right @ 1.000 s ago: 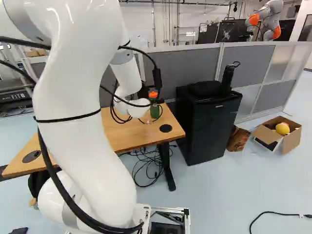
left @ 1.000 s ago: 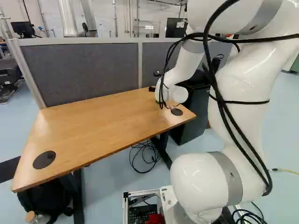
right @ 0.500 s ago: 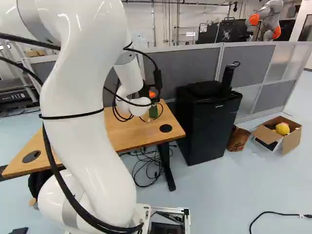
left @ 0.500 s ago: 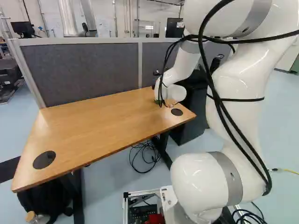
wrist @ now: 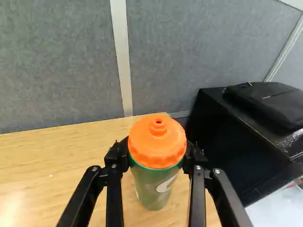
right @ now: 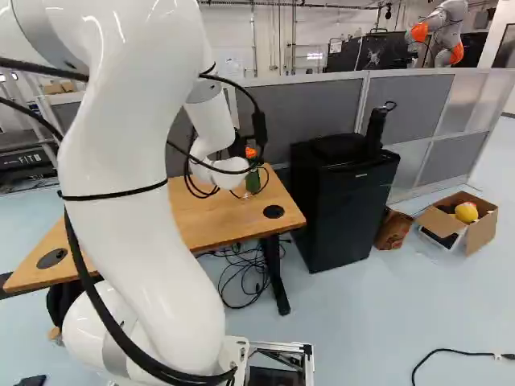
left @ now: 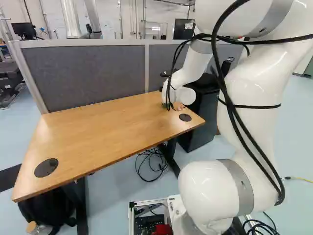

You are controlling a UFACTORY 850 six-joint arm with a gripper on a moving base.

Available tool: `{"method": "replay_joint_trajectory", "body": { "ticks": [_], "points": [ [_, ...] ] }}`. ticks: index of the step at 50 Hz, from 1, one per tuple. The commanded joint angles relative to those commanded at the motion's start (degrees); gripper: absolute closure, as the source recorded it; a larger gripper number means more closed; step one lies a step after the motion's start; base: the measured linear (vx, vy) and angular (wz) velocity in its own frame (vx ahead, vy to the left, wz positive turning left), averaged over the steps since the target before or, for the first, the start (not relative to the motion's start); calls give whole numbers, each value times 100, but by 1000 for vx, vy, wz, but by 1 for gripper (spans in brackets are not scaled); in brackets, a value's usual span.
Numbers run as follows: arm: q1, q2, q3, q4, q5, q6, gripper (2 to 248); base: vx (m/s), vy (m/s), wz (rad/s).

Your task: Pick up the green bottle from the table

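Note:
The green bottle (right: pixel 253 182) with its orange cap is at the far right end of the wooden table (left: pixel 98 128). Beside it in the right base view my gripper (right: pixel 237 148) shows only as a dark part behind the white wrist. From the wrist, the gripper (wrist: pixel 157 158) is shut on the bottle (wrist: pixel 150 191), one finger against each side just below the orange cap (wrist: pixel 157 141). Whether the bottle's base touches the tabletop I cannot tell. The left base view hides the fingers behind the wrist.
Grey partition panels (left: pixel 88 73) rise behind the table. A black cabinet (right: pixel 338 209) stands beside the table's right end. An open cardboard box (right: pixel 475 229) is on the floor at the right, and another robot (right: pixel 447 36) stands beyond the partition.
The arm's upper links have swung slightly forward and then back. In the right base view, the orange cap stands slightly higher than half a second ago. The base has not moved.

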Motion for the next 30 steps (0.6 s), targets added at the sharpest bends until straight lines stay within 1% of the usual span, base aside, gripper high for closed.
{"method": "replay_joint_trajectory", "body": {
  "ticks": [24,30],
  "points": [
    [0,311,14,0,0,0,126,0,0,0],
    [-2,464,103,0,0,0,126,0,0,0]
  ]
}}
